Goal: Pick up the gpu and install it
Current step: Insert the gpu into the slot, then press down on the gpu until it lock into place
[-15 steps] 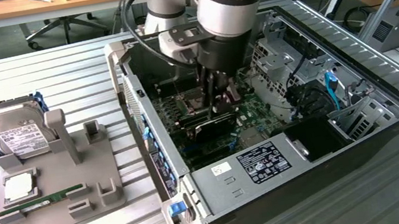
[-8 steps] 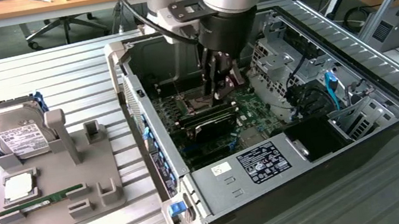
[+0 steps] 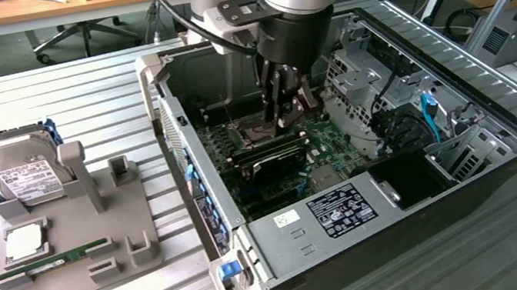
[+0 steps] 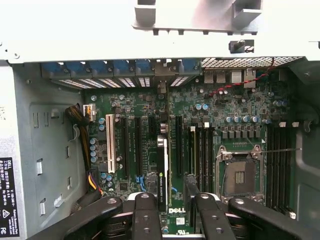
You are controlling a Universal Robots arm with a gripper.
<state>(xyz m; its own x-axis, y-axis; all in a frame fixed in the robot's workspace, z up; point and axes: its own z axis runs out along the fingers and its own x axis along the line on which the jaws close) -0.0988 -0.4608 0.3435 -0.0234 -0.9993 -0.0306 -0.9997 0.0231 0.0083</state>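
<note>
The gpu (image 4: 163, 172) stands on edge in a motherboard (image 4: 200, 150) slot, between the black expansion slots and the memory slots, inside the open case (image 3: 505, 129). In the wrist view its black edge runs up from between the gripper (image 4: 172, 210) fingers (image 4: 146, 217), which stand apart on either side of the card with a gap showing, released rather than clamped on it. In the exterior view the gripper (image 3: 282, 106) reaches straight down into the case above the gpu (image 3: 272, 164), which sits across the board just below the empty CPU socket (image 3: 259, 131).

Beyond the card in the wrist view lie the blue rear slot tabs (image 4: 100, 67), and to its right the CPU socket.

On the exterior view's left, well apart from the case, a grey fixture (image 3: 69, 261) on the table (image 3: 74, 96) holds a hard drive (image 3: 20, 176) upright, a memory stick (image 3: 53, 259) lying flat and a CPU (image 3: 24, 240).
</note>
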